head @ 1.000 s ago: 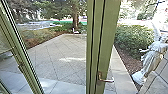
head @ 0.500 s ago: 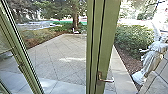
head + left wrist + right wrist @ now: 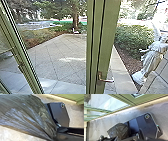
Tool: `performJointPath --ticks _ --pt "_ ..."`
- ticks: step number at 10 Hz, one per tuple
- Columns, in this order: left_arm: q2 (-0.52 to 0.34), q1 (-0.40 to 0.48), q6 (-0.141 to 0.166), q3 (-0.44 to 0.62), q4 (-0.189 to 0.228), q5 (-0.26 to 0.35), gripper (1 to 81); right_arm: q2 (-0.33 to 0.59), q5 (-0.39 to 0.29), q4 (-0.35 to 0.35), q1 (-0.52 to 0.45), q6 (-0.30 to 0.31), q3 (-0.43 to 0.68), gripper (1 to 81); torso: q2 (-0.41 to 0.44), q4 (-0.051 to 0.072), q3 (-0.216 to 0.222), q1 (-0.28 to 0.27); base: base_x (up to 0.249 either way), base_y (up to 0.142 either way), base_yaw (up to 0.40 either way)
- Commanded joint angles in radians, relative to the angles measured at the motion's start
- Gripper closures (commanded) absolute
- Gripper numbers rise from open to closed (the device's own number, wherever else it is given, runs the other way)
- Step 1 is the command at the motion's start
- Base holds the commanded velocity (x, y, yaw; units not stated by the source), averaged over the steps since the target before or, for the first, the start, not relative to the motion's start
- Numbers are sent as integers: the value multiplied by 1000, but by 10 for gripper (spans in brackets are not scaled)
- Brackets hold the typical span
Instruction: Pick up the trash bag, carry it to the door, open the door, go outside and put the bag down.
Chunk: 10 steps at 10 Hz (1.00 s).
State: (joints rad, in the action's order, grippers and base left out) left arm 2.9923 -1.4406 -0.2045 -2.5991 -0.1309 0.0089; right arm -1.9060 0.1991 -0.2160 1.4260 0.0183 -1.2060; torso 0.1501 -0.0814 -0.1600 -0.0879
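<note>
Wrists of both robot arms are angled down, their cameras facing the grey floor [image 3: 100,126] on the robot's side of the door [image 3: 96,50]. I cannot tell whether the left gripper is open or closed, and I cannot tell for the right gripper either.

The trash bag [image 3: 25,112] is on the robot's side of the door, near it, with floor between the two. It is dark, thin and glossy, with pale bluish shine and brownish patches along its creases. In the left wrist view it spreads wide, then long folds draw together into a narrow point by the robot's dark bar. In the right wrist view it looks puffed, rounded and nearly black, overlapping the robot's base plate. Whether its underside touches anything is hidden.

The head view gives what lies beyond the door: paved ground [image 3: 55,55] laid in diagonal lines, a tree [image 3: 75,15] at the far end from the door, and leafy bushes [image 3: 132,37] to the door's right. A pale winged statue [image 3: 152,57], leaning, stands nearer the door than those bushes. On the door's green frame sits a metal handle [image 3: 107,80], its lever pointing right. The right wrist view adds the door's lower frame and glass, meeting the floor.
</note>
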Motion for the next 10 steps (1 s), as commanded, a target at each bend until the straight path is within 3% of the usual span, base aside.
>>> performJointPath --ticks 1,3,5,9,10 --pt "4 41 -1 7 -4 62 811 157 -53 -22 -150 -1 137 10 0 0 0 0 0 0 0" --pt "5 41 -3 7 -1 62 811 215 -76 -40 -228 -1 200 10 0 0 0 0 0 0 0" --pt "7 42 -3 7 -1 62 811 256 -167 -62 -342 0 247 10 0 0 0 0 0 0 0" --pt "10 41 -3 7 -4 62 811 279 -366 -100 -589 20 238 10 0 0 0 0 0 0 0" --pt "8 41 -3 7 -9 62 811 273 -435 -102 -659 58 223 10 0 0 0 0 0 0 0"
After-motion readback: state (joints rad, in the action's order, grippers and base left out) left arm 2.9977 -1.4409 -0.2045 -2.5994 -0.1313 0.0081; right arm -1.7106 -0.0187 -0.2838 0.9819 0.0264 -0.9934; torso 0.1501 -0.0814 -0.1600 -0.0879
